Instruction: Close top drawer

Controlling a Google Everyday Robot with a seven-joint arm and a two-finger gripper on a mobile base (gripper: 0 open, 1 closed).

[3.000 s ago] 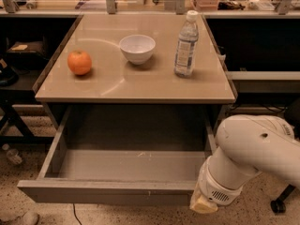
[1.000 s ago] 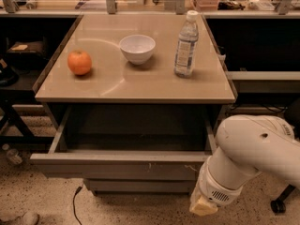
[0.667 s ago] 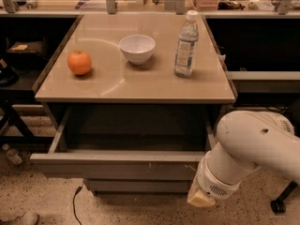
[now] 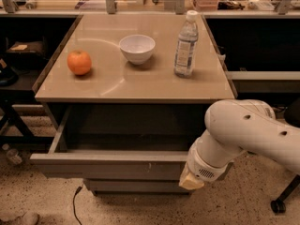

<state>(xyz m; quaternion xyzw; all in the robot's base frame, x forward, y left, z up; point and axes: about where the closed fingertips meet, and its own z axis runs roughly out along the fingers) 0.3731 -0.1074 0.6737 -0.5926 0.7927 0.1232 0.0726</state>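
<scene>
The top drawer [image 4: 112,165] is a wide, shallow grey drawer under the tan tabletop. It stands partly pulled out, and its flat front shows small pale scratches. Its inside is dark and looks empty. My white arm [image 4: 243,135] reaches in from the right and bends down to the drawer front's right end. My gripper [image 4: 191,182] sits at the arm's low tip, against the right end of the drawer front, mostly hidden behind the wrist.
On the tabletop [image 4: 136,86] stand an orange [image 4: 79,62], a white bowl [image 4: 137,48] and a clear water bottle [image 4: 186,43]. A narrower grey drawer front [image 4: 136,185] lies below. A cable [image 4: 75,205] runs on the speckled floor. A chair wheel [image 4: 277,205] is at the right.
The top drawer has slid inward from wide open to partly open. My arm has moved slightly left and toward the cabinet with it.
</scene>
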